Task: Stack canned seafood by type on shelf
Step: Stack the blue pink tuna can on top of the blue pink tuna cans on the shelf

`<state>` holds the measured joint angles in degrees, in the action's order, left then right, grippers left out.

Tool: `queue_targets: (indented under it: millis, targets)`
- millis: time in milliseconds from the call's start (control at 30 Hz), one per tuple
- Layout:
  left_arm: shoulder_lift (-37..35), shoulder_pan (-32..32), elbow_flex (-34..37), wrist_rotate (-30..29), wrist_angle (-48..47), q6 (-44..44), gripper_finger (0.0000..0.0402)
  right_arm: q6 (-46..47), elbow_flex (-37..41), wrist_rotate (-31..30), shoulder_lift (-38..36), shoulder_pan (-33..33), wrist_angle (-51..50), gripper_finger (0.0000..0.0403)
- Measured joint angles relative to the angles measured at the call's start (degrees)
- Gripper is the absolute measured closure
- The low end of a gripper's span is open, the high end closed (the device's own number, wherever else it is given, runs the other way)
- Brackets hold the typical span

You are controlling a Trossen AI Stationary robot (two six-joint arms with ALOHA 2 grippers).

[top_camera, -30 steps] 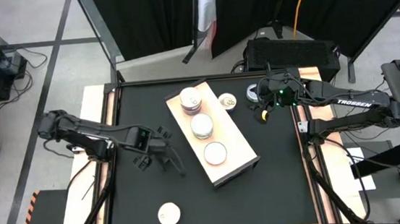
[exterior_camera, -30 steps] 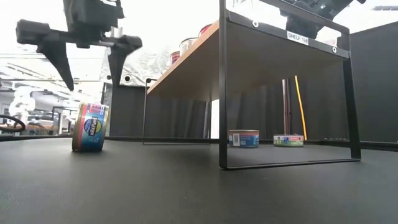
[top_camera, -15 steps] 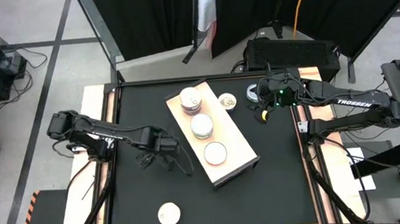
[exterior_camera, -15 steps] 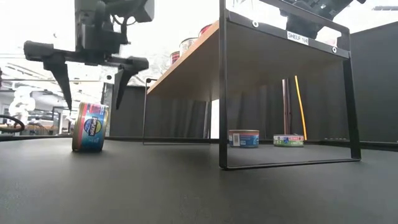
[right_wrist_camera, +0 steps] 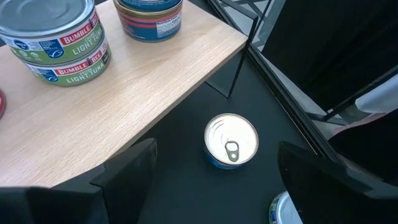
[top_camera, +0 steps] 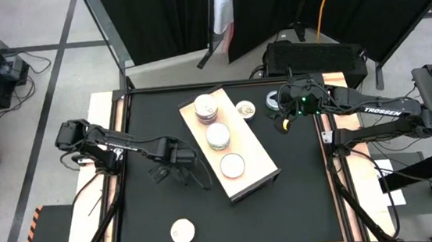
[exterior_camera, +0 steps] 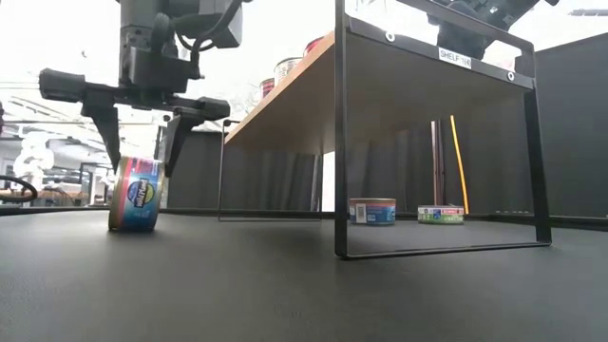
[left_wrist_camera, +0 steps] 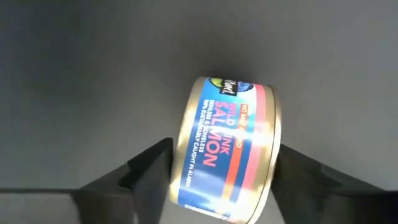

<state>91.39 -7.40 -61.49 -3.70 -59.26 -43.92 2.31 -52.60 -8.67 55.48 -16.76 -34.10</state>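
A pink-salmon tin (left_wrist_camera: 227, 149) stands on its curved wall on the black table (top_camera: 153, 119), left of the shelf (top_camera: 227, 145). My left gripper (exterior_camera: 141, 157) is open and points down over it, one finger beside each flat end (left_wrist_camera: 152, 171). In the high view the gripper (top_camera: 175, 169) hides this tin. The shelf, a pale wood board on a black wire frame (exterior_camera: 340, 133), carries stacked tins (top_camera: 205, 106), (top_camera: 217, 136), (top_camera: 232, 165). My right gripper (right_wrist_camera: 217, 186) is open above a pull-tab tin (right_wrist_camera: 231, 148) lying flat beside the shelf's far right end.
Another tin (top_camera: 182, 231) lies flat near the table's near edge. Two tins (top_camera: 246, 108), (top_camera: 275, 98) sit on the table by the shelf's far end and show under the board in the low view (exterior_camera: 372, 211), (exterior_camera: 442, 215). Bare tabletop lies left of the shelf.
My left gripper has moved right toward the shelf and come down, so that its open fingers now reach down either side of the standing salmon tin. The tin and the right arm have stayed where they were.
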Motion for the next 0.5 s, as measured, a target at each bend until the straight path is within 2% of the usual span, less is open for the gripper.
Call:
queue_targets:
  millis: [200, 500]
  targets:
    - [0.0, 0.0, 0.0, -1.55, -0.07, 0.11, 0.02, 0.02, 0.0, 0.0, 0.0, -0.01, -0.01, 0.0078]
    - [-0.49, -0.14, 0.0, -5.24, -0.24, 5.76, 0.0199, 0.02, 0.0, -0.02, 0.0, 0.01, -0.01, 0.0078]
